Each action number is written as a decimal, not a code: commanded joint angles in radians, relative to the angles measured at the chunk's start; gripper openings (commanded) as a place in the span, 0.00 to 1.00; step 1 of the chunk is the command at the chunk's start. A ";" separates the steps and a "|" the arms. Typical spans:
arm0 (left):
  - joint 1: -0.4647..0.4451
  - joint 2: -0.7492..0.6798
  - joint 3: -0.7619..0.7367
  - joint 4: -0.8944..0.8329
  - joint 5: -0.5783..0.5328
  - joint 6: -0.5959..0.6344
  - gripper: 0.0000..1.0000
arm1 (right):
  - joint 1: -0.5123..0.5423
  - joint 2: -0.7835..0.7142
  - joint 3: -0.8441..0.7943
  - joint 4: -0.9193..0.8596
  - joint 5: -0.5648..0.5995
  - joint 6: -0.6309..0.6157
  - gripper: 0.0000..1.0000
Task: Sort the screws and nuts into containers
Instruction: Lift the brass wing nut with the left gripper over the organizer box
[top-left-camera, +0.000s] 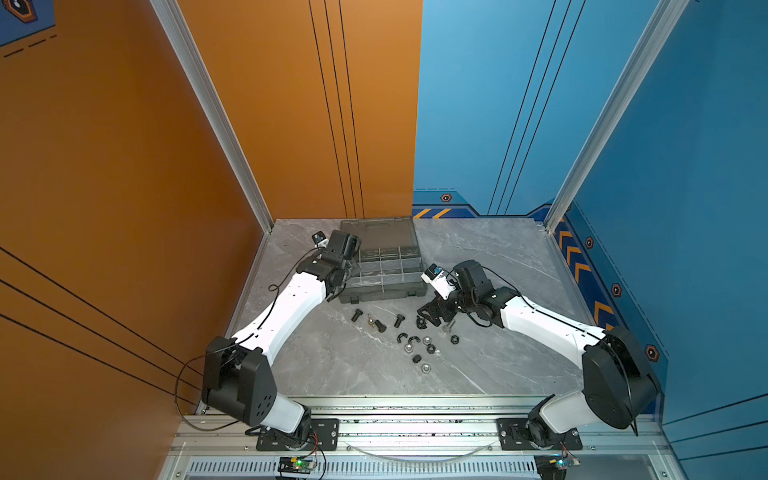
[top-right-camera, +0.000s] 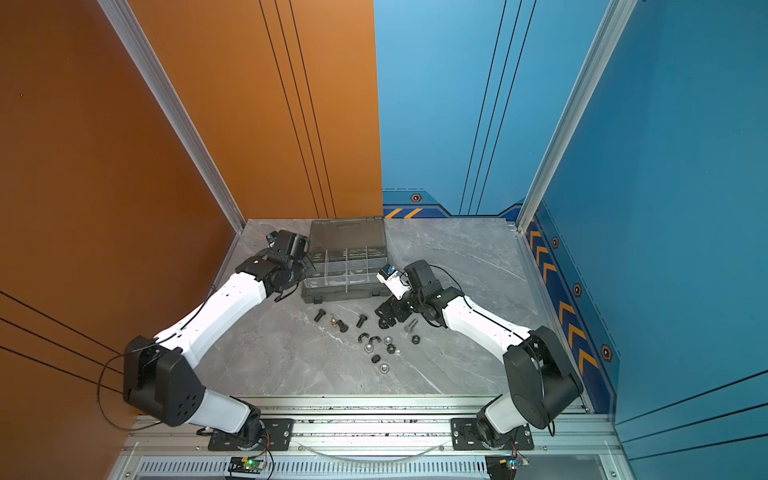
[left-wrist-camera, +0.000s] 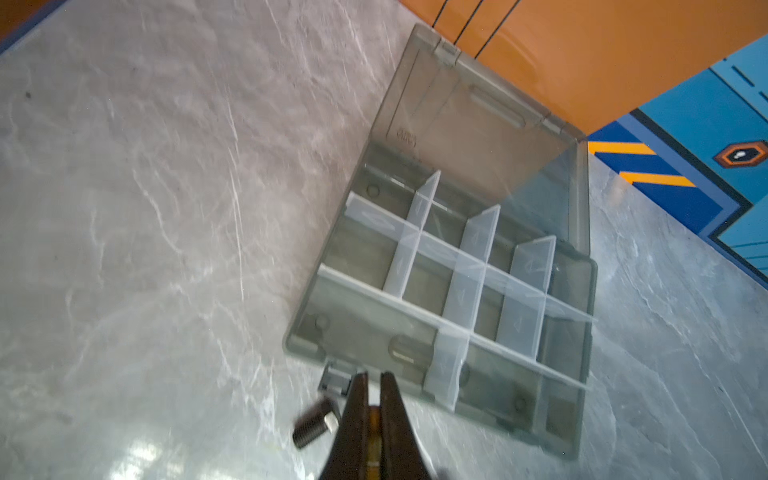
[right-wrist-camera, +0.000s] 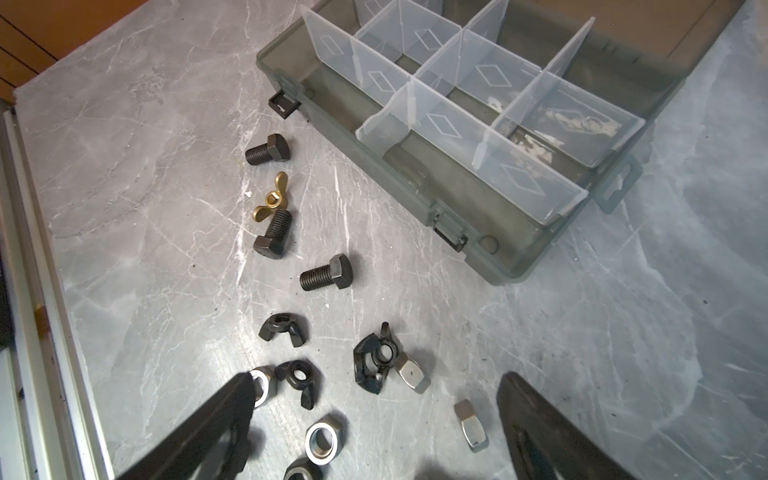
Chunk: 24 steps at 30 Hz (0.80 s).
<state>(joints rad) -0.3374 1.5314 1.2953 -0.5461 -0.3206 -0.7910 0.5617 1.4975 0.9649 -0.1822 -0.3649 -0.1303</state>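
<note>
The smoky plastic case (top-left-camera: 374, 293) sits open at the back edge of the counter (top-left-camera: 332, 365). Stubby black screws (right-wrist-camera: 268, 150) and shiny six-sided nuts (right-wrist-camera: 323, 440) lie on grey marble before it. The left hand (left-wrist-camera: 373, 378) is clenched by the case; the right hand (right-wrist-camera: 378, 386) is spread wide above nuts.

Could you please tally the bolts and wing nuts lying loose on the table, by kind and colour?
Black hex bolts: 3
Silver hex bolt: 1
Brass wing nut: 1
Black wing nuts: 4
Total: 9
</note>
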 joint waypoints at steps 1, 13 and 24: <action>0.026 0.100 0.059 0.084 0.015 0.171 0.00 | -0.002 -0.013 -0.013 0.012 0.033 0.029 0.93; 0.094 0.381 0.202 0.146 0.061 0.245 0.00 | 0.002 -0.025 -0.019 -0.022 0.045 0.033 0.93; 0.107 0.452 0.203 0.159 0.107 0.216 0.00 | 0.003 -0.023 -0.024 -0.026 0.039 0.034 0.93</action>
<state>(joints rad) -0.2295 1.9736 1.4685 -0.4065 -0.2485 -0.5720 0.5621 1.4975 0.9512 -0.1841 -0.3363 -0.1104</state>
